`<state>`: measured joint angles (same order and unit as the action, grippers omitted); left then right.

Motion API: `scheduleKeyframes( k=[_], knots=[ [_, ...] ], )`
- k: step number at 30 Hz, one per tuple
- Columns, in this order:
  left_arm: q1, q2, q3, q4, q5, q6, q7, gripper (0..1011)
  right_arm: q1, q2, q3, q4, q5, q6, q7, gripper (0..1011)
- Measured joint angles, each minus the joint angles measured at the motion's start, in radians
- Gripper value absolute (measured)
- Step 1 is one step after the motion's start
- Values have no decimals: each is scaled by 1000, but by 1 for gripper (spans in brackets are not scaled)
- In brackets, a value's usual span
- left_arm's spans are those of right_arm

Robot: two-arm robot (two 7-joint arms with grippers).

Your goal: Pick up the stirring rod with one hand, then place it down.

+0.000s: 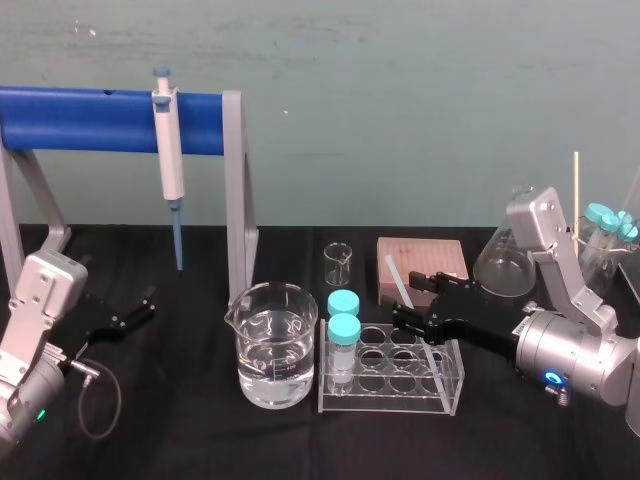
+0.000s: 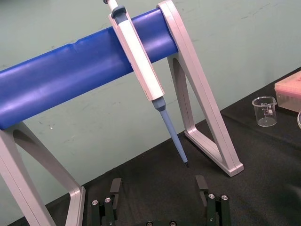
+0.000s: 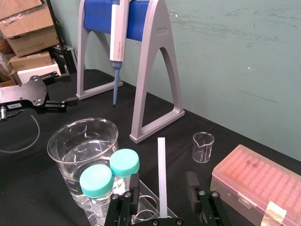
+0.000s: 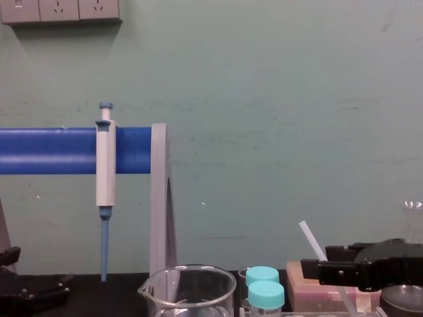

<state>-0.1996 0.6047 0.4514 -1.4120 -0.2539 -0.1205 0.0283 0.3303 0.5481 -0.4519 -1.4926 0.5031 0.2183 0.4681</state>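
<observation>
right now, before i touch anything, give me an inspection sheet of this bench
surface: black table cover, no spills seen
job's things: stirring rod tilted, lower end in the tube rack
clutter: water beaker, small beaker, capped tubes, pipette on its stand, tip box, flask
grippers: right gripper open around the rod; left gripper open, parked at the table's left
cables: loop beside the left arm
surroundings: green wall, cardboard boxes
</observation>
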Motion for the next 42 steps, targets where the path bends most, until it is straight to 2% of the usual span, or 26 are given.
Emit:
scheduleKeyframes(
  k=[2, 4, 12, 19, 29, 32, 33, 37, 42],
  knots=[
    [0, 0, 0, 0, 0, 0, 0, 1000, 0, 0, 0, 0, 0, 0, 0, 599],
    [0, 0, 0, 0, 0, 0, 0, 1000, 0, 0, 1, 0, 0, -1, 0, 567],
    [0, 0, 0, 0, 0, 0, 0, 1000, -1, 1, 1, -1, 2, -1, -1, 274],
    [0, 0, 0, 0, 0, 0, 0, 1000, -1, 1, 1, -1, 2, -2, -1, 74],
    [0, 0, 0, 0, 0, 0, 0, 1000, -3, 0, 3, -1, 1, -7, -2, 67],
    [0, 0, 0, 0, 0, 0, 0, 1000, -24, -10, 21, -8, -5, -57, -19, 67],
    [0, 0, 0, 0, 0, 0, 0, 1000, -37, -17, 32, -11, -11, -95, -28, 67],
    [0, 0, 0, 0, 0, 0, 0, 1000, -65, -32, 57, -18, -23, -182, -41, 67],
    [0, 0, 0, 0, 0, 0, 0, 1000, -115, -58, 94, -24, -41, -352, -42, 67]
  ],
)
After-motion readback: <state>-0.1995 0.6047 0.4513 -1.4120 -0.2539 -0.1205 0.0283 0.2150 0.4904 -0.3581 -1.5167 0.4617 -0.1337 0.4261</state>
